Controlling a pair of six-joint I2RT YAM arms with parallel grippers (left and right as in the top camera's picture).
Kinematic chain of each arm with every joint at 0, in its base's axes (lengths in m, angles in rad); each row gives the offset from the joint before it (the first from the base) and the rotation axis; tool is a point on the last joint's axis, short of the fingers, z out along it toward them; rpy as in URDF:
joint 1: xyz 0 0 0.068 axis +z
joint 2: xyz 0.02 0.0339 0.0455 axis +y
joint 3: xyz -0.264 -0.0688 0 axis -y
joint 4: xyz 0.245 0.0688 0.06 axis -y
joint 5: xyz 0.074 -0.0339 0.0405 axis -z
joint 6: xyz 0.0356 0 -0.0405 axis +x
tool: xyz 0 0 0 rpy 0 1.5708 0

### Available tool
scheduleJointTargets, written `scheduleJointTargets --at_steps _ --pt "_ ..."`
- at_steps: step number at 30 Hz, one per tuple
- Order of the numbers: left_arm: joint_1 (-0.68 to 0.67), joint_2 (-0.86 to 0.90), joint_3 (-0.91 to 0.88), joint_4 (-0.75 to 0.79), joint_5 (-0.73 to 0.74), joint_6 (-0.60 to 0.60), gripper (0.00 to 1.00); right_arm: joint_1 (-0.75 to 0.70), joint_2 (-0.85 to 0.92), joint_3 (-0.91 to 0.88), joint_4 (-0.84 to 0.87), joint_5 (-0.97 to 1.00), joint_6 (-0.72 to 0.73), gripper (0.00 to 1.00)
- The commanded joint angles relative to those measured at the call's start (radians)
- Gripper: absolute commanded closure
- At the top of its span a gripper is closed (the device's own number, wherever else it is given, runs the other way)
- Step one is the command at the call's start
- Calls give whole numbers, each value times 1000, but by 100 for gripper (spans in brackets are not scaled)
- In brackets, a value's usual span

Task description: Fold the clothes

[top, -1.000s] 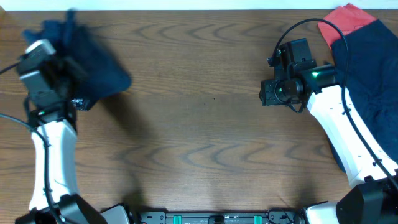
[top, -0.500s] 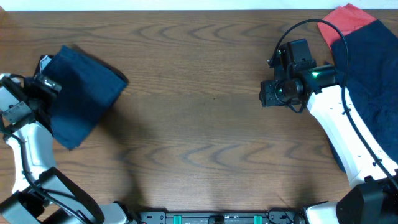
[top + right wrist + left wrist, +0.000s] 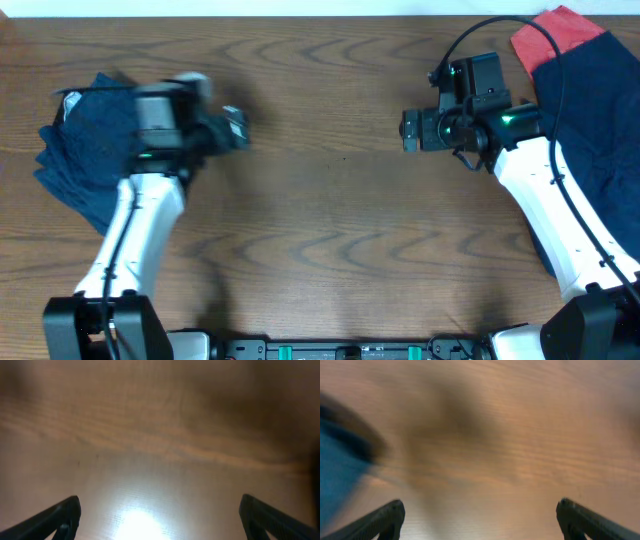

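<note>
One dark navy garment (image 3: 75, 165) lies bunched in a rough fold at the left edge of the worktop (image 3: 320, 210), near the far-left corner. It looks set aside, so the step in hand reads as the gap between one piece and the next. The left claw (image 3: 232, 128) hangs over bare wood just right of that garment. It is blurred in the overhead view, but its wrist view shows the fingers spread wide with nothing between them and a sliver of blue cloth at the left border. The right claw (image 3: 408, 130) hovers right of centre in the far half, also spread wide and empty, with only wood grain and a lamp glare below it.

The rest of the clothes wait at the right edge. A pile of navy clothes (image 3: 600, 120) drapes from the far-right corner down along that edge, and a red garment (image 3: 555, 28) pokes out at the corner itself.

The next move probably calls for pulling one piece off that pile into the middle, then spreading it flat with a claw at each side.

The whole centre of the worktop is open, from far edge to near edge, which is ample room for laying a garment out. The right arm lies alongside the pile, and its black cable (image 3: 470, 45) loops above the wrist, so a loose fold could snag there.
</note>
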Motion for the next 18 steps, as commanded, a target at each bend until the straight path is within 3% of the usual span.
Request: scheduleJointTargets --at_steps 1,8,12,18 --pt "-106 -19 8 -120 -148 66 2 -59 -14 25 9 23 10 1" --pt "-139 -218 0 -411 -146 58 2 -162 -152 19 -102 2 8 1" --pt "-139 -476 -55 -402 -144 54 2 -164 -307 -58 -95 46 8 1" --pt "-139 -788 -161 -379 -145 -10 2 -104 -681 -373 40 140 43 1"
